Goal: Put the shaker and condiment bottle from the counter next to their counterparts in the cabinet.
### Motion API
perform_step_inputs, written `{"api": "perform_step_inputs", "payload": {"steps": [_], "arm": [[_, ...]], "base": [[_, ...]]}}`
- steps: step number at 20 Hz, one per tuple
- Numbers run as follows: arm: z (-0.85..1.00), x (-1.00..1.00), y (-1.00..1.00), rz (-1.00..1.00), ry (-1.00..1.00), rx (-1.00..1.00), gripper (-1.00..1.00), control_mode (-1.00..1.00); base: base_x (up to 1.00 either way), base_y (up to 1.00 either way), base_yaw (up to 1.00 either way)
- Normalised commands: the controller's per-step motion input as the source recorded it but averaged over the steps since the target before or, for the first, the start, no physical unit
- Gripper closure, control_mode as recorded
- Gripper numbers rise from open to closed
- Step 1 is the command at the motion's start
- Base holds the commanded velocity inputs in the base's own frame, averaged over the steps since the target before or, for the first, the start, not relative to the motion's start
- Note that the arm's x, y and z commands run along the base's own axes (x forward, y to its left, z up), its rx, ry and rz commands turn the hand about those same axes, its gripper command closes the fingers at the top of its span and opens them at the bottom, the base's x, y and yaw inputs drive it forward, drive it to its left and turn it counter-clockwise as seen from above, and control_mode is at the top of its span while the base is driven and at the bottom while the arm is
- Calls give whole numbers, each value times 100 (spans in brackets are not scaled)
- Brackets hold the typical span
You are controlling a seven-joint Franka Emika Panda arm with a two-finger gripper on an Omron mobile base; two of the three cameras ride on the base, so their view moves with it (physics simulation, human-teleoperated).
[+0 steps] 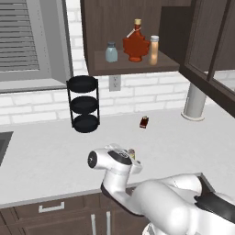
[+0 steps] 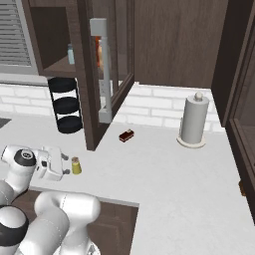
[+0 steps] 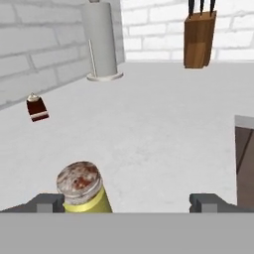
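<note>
The yellow-green shaker (image 3: 84, 191) with its tan cap stands on the counter (image 1: 46, 160) just ahead of my gripper's (image 3: 129, 203) open fingers, close to the left fingertip (image 3: 49, 202). From the right base camera the shaker (image 2: 76, 166) is just in front of the gripper (image 2: 65, 164). In the left base view the hand hides most of the shaker (image 1: 131, 153). The orange condiment bottle (image 1: 154, 49) stands on the cabinet shelf (image 1: 133, 66), right of the red maple-leaf bottle (image 1: 136, 43) and the pale blue-grey shaker (image 1: 111, 52).
The cabinet's glass door (image 2: 107, 69) hangs open over the counter. A small dark red object (image 1: 144, 122) lies near the wall, with a black three-tier rack (image 1: 84, 103) to its left and a paper towel roll (image 2: 193, 122) to its right. A knife block (image 3: 200, 37) stands farther off.
</note>
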Motion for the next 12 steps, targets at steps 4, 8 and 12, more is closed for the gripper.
{"api": "perform_step_inputs", "payload": {"steps": [4, 8, 12], "arm": [[-5, 18, 3, 0, 0, 0, -100, -100], [-9, 22, 4, 0, 0, 0, -100, -100], [-11, 19, 3, 0, 0, 0, -100, -100]], "base": [[0, 0, 0], [0, 0, 0], [0, 0, 0]]}}
